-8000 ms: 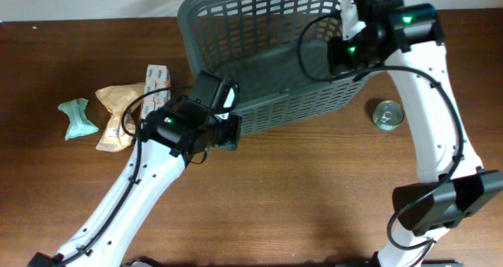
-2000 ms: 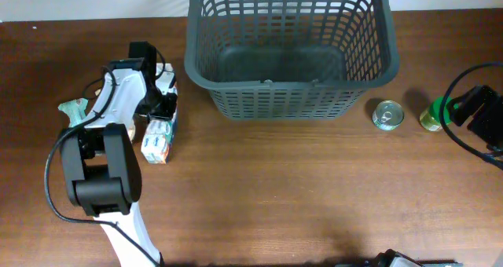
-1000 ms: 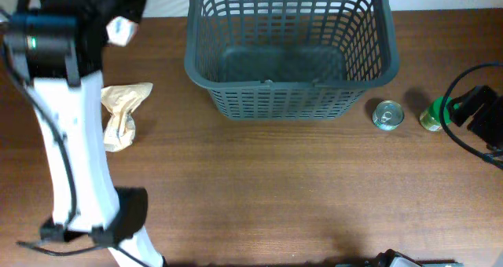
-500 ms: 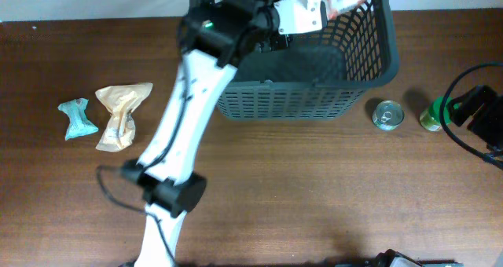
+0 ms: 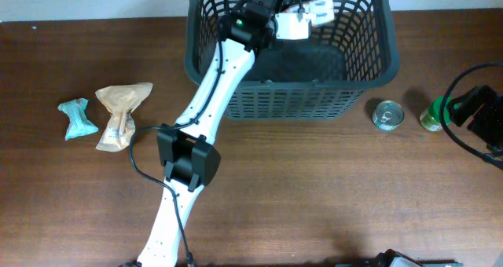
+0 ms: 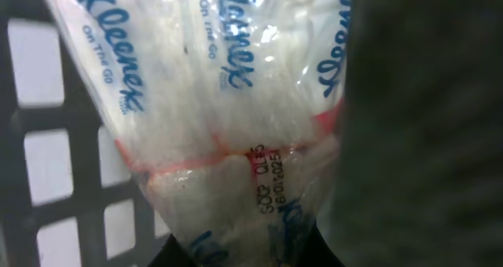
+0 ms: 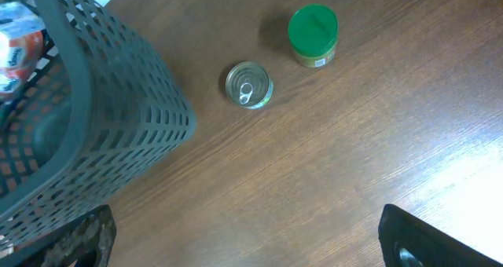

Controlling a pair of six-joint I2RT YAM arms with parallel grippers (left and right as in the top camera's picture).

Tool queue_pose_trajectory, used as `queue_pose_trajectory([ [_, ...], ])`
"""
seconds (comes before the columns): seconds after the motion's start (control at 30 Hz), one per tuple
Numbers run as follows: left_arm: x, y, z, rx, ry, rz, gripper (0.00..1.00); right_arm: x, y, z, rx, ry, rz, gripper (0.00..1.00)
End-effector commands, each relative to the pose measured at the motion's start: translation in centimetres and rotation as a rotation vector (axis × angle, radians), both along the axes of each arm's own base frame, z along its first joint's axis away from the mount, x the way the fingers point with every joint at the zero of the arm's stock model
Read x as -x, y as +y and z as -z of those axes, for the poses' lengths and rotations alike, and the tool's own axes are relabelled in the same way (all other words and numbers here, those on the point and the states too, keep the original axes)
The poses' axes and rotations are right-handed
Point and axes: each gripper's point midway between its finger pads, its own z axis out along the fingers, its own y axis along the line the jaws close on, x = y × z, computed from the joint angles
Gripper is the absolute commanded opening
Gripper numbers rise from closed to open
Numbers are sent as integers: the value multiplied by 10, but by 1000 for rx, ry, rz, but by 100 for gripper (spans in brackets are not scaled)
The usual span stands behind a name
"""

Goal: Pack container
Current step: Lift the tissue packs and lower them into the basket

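Note:
The container (image 5: 369, 74) is a dark grey lattice basket at the back centre of the table. My left gripper (image 5: 289, 25) hangs over its inside, shut on a clear Kleenex tissue pack (image 5: 318, 13). In the left wrist view the tissue pack (image 6: 220, 102) fills the frame, pinched at its lower end by the left gripper (image 6: 247, 255), with the container's slotted wall (image 6: 23, 126) behind. My right gripper (image 7: 251, 251) stands wide open over bare wood, right of the container (image 7: 118, 118), holding nothing.
A small tin can (image 5: 387, 115) and a green-lidded jar (image 5: 431, 116) stand right of the basket, close to the right arm (image 5: 471, 110). A teal packet (image 5: 77, 118) and a tan bag (image 5: 119, 114) lie at the far left.
My left arm has swung from the far left across to the basket with the tissue pack, and the pack has dropped a little lower inside. The right arm has moved away to the right.

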Motion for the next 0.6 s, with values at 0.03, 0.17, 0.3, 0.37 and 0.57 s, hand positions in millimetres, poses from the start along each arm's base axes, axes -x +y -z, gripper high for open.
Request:
queue_pose_trajectory([
  [0.03,-6,6,1,20,-2,-37,22,0,0,-2,-1,-9,-9,99],
  [0.17,6,-2,-36,112,-44,-181,99,0,0,-2,-1,-9,-9,99],
  [0.3,28,6,-95,121,-137,-252,99,0,0,-2,-1,-9,-9,99],
  [0.37,43,16,-128,182,-154,-305,99,0,0,-2,-1,-9,-9,99],
  [0.57,111,137,-240,514,-190,-694,99,0,0,-2,-1,-9,-9,99],
])
